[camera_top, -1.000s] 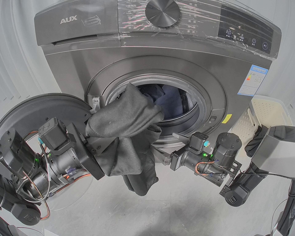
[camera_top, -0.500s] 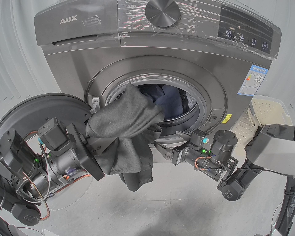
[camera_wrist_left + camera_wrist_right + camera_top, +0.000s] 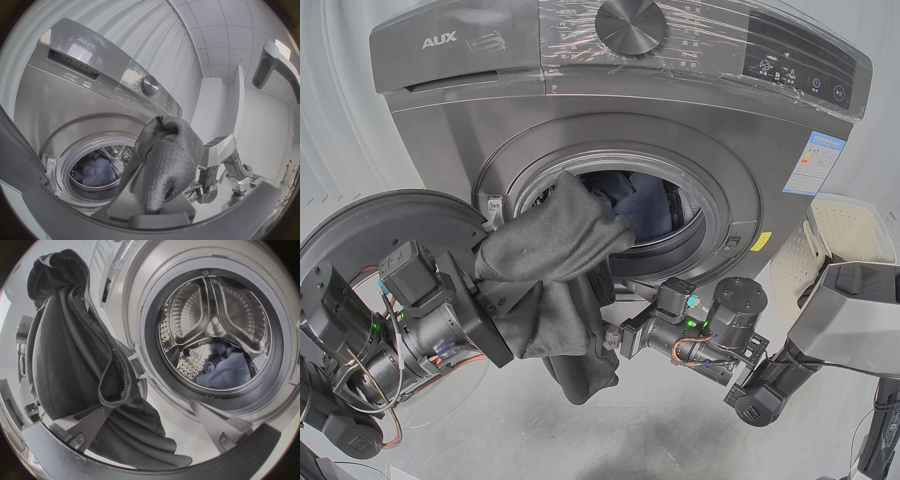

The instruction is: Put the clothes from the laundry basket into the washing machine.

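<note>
A grey front-loading washing machine (image 3: 650, 119) stands with its round door (image 3: 381, 225) swung open to the left. Blue clothes (image 3: 644, 206) already lie at the bottom of the drum (image 3: 215, 333).

The left gripper (image 3: 500, 294) sits near and to the left of the opening. It appears clamped on a dark grey garment (image 3: 550, 250), though the cloth is draped over the fingers and hides most of them. The garment's top fold rises to a peak against the left rim of the opening and leans into the mouth. The rest hangs straight down as a loose tail toward the floor, outside the machine. Its long axis therefore runs roughly up and down, with the upper end pointing into the drum and the lower end pointing at the floor.

The right gripper (image 3: 612, 309) is low, just right of that hanging tail, and its jaws are spread wide. One of its fingers (image 3: 215, 424) stands bare in front of the drum — the other is tucked against the cloth. The tail lies to the left of these jaws, touching them, so the right arm is the nearer one to gather it. Lifting the tail up and away into the opening looks like the likely next move.

A cream laundry basket (image 3: 850, 231) stands on the far right.
</note>
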Robot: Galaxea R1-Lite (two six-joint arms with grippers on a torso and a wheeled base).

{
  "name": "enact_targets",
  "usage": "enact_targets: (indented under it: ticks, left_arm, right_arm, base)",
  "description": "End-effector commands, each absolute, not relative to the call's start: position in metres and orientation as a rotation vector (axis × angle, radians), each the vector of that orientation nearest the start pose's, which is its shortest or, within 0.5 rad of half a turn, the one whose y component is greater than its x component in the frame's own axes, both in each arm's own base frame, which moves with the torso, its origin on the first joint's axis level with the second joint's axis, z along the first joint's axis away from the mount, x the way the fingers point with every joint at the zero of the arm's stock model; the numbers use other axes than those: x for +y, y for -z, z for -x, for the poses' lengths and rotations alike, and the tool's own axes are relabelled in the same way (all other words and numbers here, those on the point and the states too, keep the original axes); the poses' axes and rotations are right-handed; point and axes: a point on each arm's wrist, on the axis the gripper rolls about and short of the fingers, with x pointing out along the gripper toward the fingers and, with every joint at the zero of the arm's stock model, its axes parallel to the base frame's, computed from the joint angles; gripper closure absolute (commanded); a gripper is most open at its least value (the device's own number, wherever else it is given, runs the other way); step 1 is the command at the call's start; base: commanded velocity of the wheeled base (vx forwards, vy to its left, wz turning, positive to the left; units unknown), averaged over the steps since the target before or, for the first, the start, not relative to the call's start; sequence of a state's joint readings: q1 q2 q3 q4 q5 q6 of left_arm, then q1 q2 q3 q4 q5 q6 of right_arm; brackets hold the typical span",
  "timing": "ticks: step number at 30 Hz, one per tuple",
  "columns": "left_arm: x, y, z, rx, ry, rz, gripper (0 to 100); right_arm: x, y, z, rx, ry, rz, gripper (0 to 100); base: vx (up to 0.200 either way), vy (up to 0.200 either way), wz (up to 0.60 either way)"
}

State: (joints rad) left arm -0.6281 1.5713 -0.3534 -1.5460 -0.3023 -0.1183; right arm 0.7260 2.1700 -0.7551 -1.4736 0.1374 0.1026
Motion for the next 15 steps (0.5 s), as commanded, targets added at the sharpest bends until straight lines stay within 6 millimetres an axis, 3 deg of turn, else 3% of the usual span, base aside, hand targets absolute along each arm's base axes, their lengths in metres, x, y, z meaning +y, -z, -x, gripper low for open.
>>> enact_targets:
  ticks: [1,8,9,15]
  left_arm:
    - [-0.139,-0.194,-0.18,-0.276,0.942,0.163,100]
    - [-0.14,-0.193,-0.181,-0.273,0.942,0.163,100]
    - [-0.14,-0.193,-0.181,-0.272,0.94,0.162,100]
    - [-0.14,-0.192,-0.181,-0.269,0.94,0.162,100]
  right_arm:
    - [0.258,-0.096,-0.275,-0.032,-0.885,-0.12,0]
    - [0.266,-0.1,-0.279,-0.066,-0.896,-0.139,0]
    - [0.267,-0.101,-0.278,-0.073,-0.899,-0.142,100]
    - [0.267,-0.1,-0.279,-0.102,-0.9,-0.15,100]
  base:
    - [0.0,0.0,0.0]
    - [0.0,0.0,0.0]
    - [0.0,0.0,0.0]
    - [0.0,0.0,0.0]
